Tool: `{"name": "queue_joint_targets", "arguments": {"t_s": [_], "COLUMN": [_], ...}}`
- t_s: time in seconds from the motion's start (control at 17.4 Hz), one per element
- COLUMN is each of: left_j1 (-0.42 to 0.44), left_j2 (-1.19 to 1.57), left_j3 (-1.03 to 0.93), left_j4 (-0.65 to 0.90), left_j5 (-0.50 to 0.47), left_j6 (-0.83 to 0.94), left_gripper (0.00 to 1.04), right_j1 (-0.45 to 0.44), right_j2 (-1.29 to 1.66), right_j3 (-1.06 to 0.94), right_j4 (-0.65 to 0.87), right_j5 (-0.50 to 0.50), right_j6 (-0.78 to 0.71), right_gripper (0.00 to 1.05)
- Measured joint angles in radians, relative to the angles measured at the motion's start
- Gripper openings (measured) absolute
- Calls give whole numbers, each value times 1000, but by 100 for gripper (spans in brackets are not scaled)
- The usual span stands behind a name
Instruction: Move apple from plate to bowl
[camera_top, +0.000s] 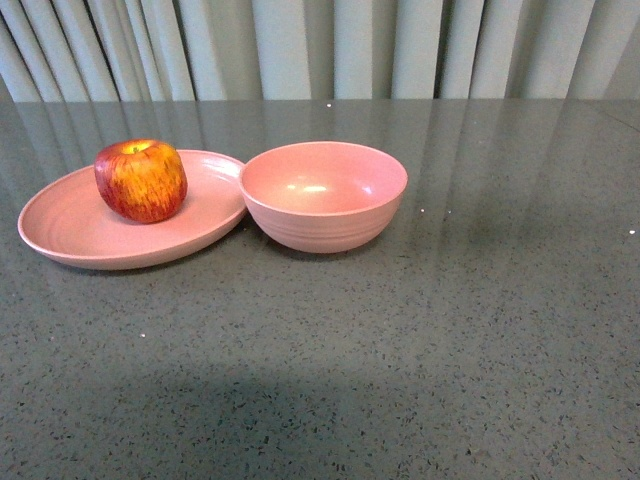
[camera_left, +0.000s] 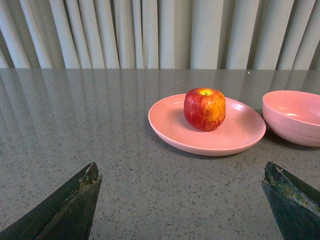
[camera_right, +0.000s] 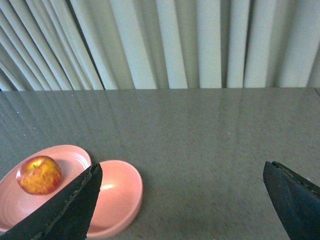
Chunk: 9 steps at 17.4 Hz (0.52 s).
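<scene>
1. The apple sits upright on the plate, near its middle; the bowl stands just beside, at 3 o'clock.
2. The left gripper and right gripper are both spread wide, empty.
3. Advised: left gripper straddles the apple's middle and closes gently.

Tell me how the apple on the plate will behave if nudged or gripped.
The apple is round, so a nudge would probably roll it across the shallow plate. Its smooth curved skin may slip unless gripped across its widest part.
</scene>
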Motion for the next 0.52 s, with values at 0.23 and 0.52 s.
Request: {"name": "queue_joint_targets", "arguments": {"t_s": [0.23, 0.52], "left_j1": [0, 0], "left_j2": [0, 0], "left_j3": [0, 0], "left_j4": [0, 0], "left_j5": [0, 0], "left_j6": [0, 0], "left_gripper": [98, 98], "right_j1": [-82, -146], "right_j2": [-425, -775], "right_j3": [-294, -525], "right_j4": [-112, -127], "right_j5": [6, 101], "right_j6": [-6, -93], "right_gripper": [98, 73]}}
